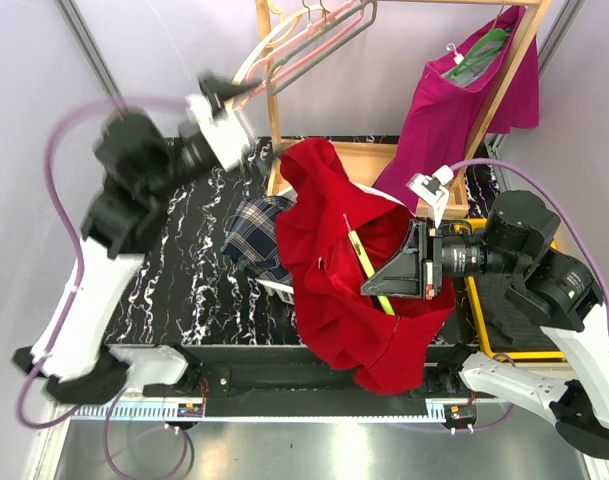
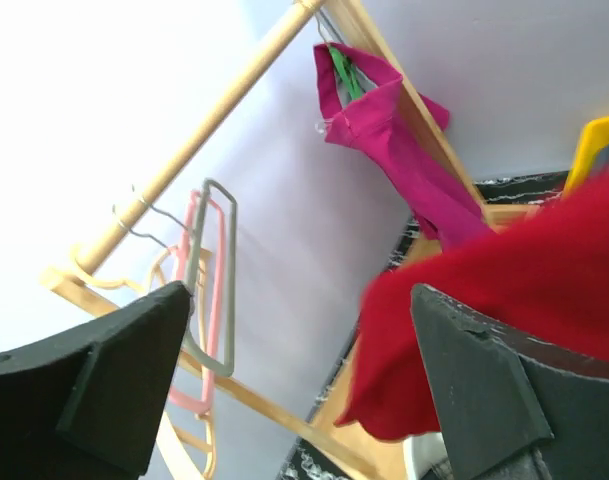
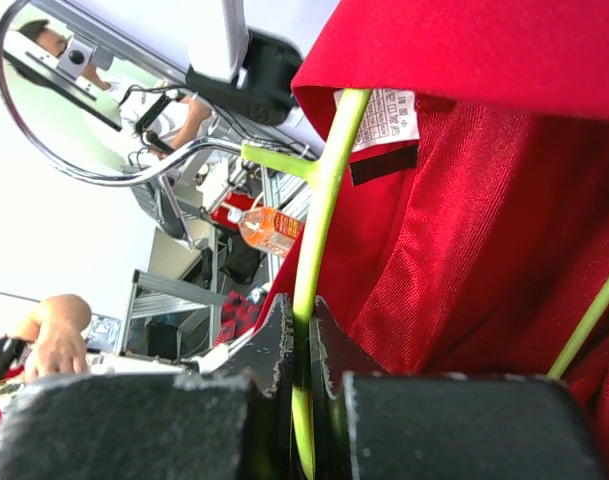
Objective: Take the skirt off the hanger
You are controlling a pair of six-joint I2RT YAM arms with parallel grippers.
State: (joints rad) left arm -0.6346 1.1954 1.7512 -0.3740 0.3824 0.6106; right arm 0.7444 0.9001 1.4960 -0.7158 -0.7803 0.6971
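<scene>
The red skirt (image 1: 334, 290) hangs bunched directly around the right claw (image 1: 376, 287), spreading to its left and dropping below it toward the near edge of the table (image 1: 184, 290); its lime-green hanger (image 1: 369, 265) runs slantwise across the cloth and through the claw. In the right wrist view the right claw (image 3: 302, 400) is clamped together on one thin arm of the lime-green hanger (image 3: 319, 230); above the grip that arm passes under a fold of the red skirt (image 3: 484, 250), just beside a white sewn-in label (image 3: 387, 118); the hanger's metal hook (image 3: 84, 175) curves away up and to the left of the claw.

Left of the right claw, past the red cloth, a plaid garment (image 1: 254, 240) lies on the table; behind the claw a magenta skirt (image 1: 454, 110) hangs on the wooden rack (image 1: 274, 100); to the claw's right sits a yellow tray (image 1: 471, 290).

The left claw (image 1: 234, 92) is raised close beside the red skirt, with its fingers spread wide and nothing between them; just ahead of it several bare hangers (image 1: 314, 40) dangle from the rack. In its own view the left claw (image 2: 299, 390) frames those hangers, with red cloth at its right finger (image 2: 494, 390).
</scene>
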